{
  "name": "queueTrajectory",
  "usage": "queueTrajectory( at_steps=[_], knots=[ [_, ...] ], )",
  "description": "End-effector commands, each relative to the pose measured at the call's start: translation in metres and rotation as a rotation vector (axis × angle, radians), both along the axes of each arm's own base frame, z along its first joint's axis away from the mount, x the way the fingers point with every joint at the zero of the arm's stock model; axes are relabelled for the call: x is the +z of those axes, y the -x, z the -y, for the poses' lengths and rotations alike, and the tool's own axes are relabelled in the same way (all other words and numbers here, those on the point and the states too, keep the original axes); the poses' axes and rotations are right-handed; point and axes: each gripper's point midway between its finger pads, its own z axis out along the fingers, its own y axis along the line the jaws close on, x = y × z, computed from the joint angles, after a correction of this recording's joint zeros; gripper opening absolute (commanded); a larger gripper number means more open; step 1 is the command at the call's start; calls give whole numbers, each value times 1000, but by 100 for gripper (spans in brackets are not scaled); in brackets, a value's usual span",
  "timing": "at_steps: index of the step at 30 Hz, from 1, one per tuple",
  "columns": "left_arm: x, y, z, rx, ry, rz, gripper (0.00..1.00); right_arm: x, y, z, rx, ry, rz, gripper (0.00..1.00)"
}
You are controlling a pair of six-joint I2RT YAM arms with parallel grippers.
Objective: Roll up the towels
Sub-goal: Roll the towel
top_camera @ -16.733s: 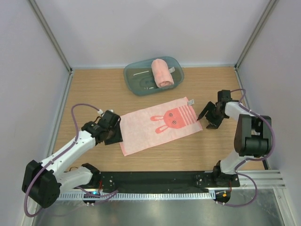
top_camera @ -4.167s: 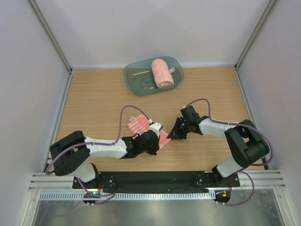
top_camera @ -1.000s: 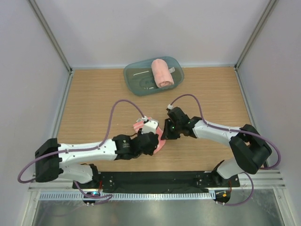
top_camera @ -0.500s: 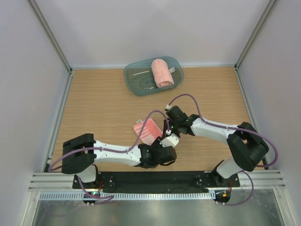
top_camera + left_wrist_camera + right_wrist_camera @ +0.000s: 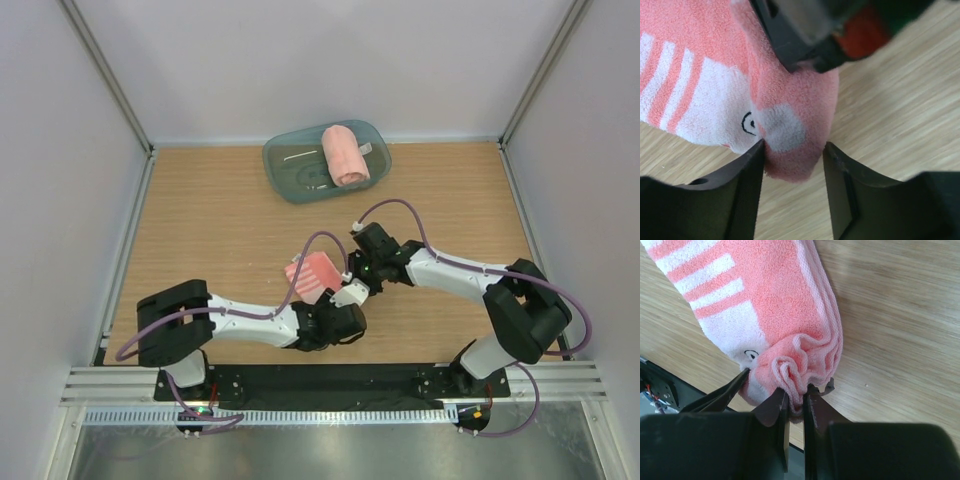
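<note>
Near the middle of the table (image 5: 200, 215), a little toward its near edge, the pink towel (image 5: 316, 274) lay folded flat, its white stripes turned up and a small black mark of its printed face showing at the end nearest the arms. At that end the layers were gathered into crumpled folds, and the right gripper (image 5: 795, 399) was clamped on those folds, its two fingers drawn close together with only cloth between them. The left gripper (image 5: 793, 150) sat at the same end from the opposite side with its fingers (image 5: 747, 175) spread apart, straddling the rounded tip of the folds; one finger touched the cloth, while a sliver of wood showed between the other and the towel. From above, both wrists met just beside the towel's near right corner, the left arm reaching in low along the front of the table and the right arm stretching across from its side. Well apart from all this, at the far edge of the table, a teal bin (image 5: 285, 180) held a rolled towel (image 5: 343, 155) lying inside it.
</note>
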Motion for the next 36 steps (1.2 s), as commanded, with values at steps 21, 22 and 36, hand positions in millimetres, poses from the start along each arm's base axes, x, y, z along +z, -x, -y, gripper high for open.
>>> queueTrajectory(
  at_steps=[21,22,36],
  knots=[
    [23,10,15,9,386,-455,5,33,-26,59,-106,126,45,66],
    [30,11,20,7,413,-470,5,38,-32,70,-134,156,72,73],
    [55,14,42,240,830,-943,6,102,-2,62,-164,-190,165,87]
  ],
)
